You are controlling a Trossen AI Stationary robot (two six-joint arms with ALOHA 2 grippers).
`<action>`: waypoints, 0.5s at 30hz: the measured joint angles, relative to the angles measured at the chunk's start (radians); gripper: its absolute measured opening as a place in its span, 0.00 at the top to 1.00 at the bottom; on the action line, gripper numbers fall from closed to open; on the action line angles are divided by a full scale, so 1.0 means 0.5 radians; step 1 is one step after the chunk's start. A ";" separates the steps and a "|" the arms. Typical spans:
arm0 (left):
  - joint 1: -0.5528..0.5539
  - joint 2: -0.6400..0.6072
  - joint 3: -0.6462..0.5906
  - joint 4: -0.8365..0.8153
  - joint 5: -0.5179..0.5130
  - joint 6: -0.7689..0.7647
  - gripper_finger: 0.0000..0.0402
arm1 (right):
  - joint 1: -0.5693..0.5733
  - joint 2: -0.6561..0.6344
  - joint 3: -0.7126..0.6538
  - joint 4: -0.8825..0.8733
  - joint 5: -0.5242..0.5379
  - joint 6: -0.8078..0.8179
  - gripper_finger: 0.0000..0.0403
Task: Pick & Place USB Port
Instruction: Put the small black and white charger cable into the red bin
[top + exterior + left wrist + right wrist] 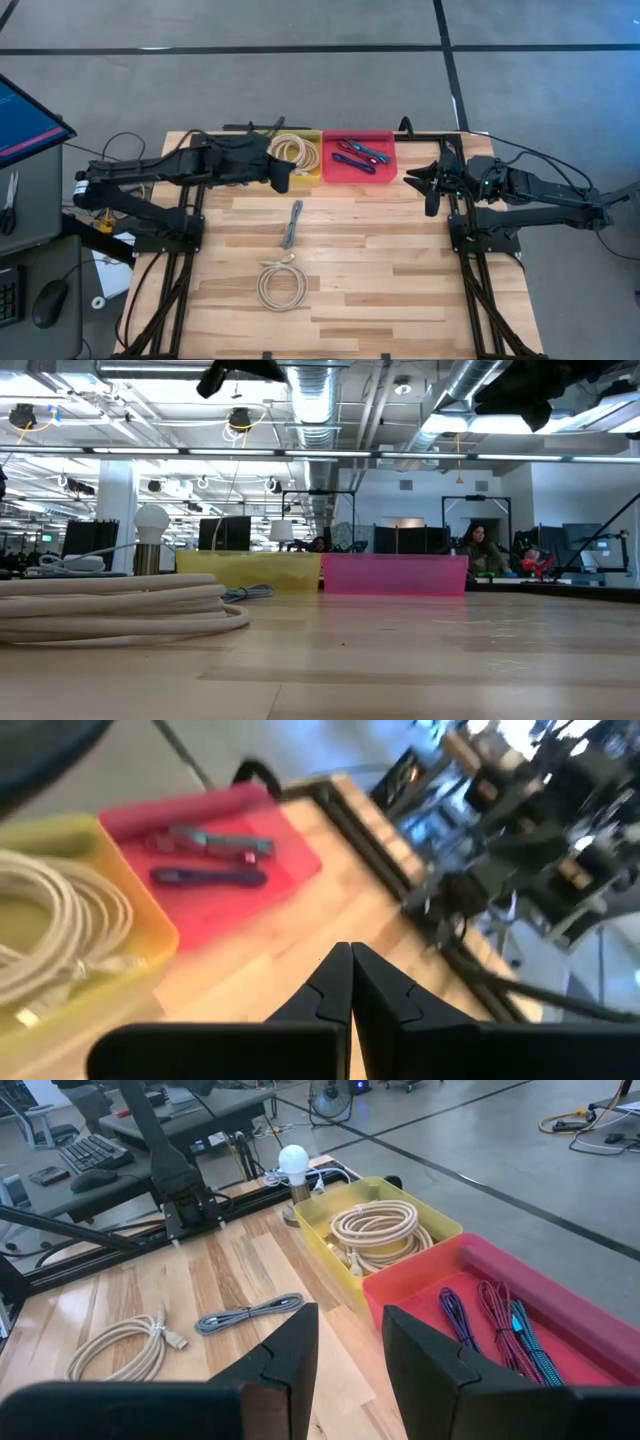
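The left fingers [350, 982] are pressed together with nothing between them, poised by the front edge of the yellow bin [300, 152] at the back of the desk [380, 270]. The right fingers [350, 1342] stand a moderate gap apart and hold nothing; that arm waits over the desk's right edge, near the red bin [359, 155].

From above, the left arm hides part of the yellow bin's near wall. From desk height, both bins show only their front walls and the contents cannot be seen.

The yellow bin holds a coiled cream cable [293, 150]. The red bin, touching it on the right, holds several dark and coloured cables [358, 154]; their plugs are too small to make out.

On the bare desk lie a grey cable [292, 223] and, nearer the front, a second cream coil [281, 284], apart from each other.
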 joint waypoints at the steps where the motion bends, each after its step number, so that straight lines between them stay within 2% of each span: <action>1: -0.010 0.047 0.022 -0.022 0.019 -0.010 0.99 | 0.001 0.000 0.000 0.000 0.000 0.000 0.74; 7: -0.012 0.335 0.168 -0.326 0.148 -0.158 0.99 | 0.000 0.000 0.000 0.000 0.001 0.000 0.74; 12: -0.012 0.488 0.176 -0.651 0.200 -0.392 0.99 | -0.001 0.000 0.000 -0.002 0.002 0.000 0.74; 15: -0.013 0.567 0.172 -0.731 0.223 -0.534 0.99 | 0.000 0.000 0.000 -0.002 0.005 0.000 0.74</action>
